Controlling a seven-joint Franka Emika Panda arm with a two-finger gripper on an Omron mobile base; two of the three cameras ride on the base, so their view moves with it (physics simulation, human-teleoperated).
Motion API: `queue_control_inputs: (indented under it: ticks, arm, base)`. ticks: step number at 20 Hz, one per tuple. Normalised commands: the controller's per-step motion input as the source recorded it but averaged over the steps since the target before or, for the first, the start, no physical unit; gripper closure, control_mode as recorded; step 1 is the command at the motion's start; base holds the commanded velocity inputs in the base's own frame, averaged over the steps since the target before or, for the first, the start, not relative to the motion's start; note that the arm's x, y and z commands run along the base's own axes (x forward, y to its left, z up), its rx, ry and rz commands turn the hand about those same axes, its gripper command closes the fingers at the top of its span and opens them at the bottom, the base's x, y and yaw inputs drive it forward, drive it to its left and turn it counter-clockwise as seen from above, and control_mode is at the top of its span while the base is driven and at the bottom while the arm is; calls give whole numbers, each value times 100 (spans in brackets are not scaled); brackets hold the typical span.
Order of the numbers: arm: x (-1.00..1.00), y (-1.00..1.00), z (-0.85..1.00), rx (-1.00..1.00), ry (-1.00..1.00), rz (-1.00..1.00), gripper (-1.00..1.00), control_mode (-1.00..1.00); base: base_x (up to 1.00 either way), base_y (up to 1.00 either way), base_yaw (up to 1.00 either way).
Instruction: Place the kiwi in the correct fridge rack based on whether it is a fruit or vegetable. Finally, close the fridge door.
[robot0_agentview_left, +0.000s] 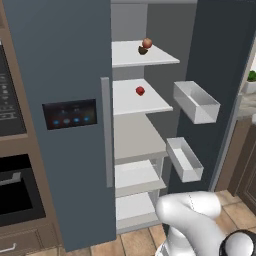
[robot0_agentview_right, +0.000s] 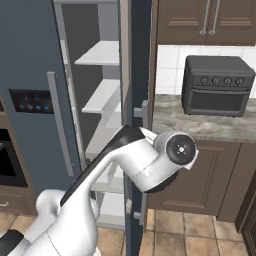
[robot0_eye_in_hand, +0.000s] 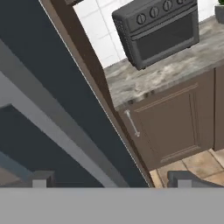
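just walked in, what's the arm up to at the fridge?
The kiwi already sits on the top fridge rack, beside an orange-red fruit; a small red fruit lies one shelf down. The gripper is open and empty, up against the outer face of the open fridge door. Door closing is what's left.

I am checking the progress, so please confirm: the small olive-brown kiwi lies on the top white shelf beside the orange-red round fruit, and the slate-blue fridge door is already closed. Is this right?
Not quite. The small olive-brown kiwi does lie on the top white shelf beside the orange-red round fruit, but the slate-blue fridge door stands open, as the left base view shows.
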Motion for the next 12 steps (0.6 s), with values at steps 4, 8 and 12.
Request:
queue_control_inputs:
  ticks: [4, 8, 12]
  arm:
    - [51, -17, -16, 16, 3, 4, -100, -100]
    - [64, -14, -24, 19, 4, 4, -100, -100]
    - [53, -28, -18, 21, 6, 2, -100, -100]
  base:
    - [0, 0, 0]
    - [0, 0, 0]
    - [0, 0, 0]
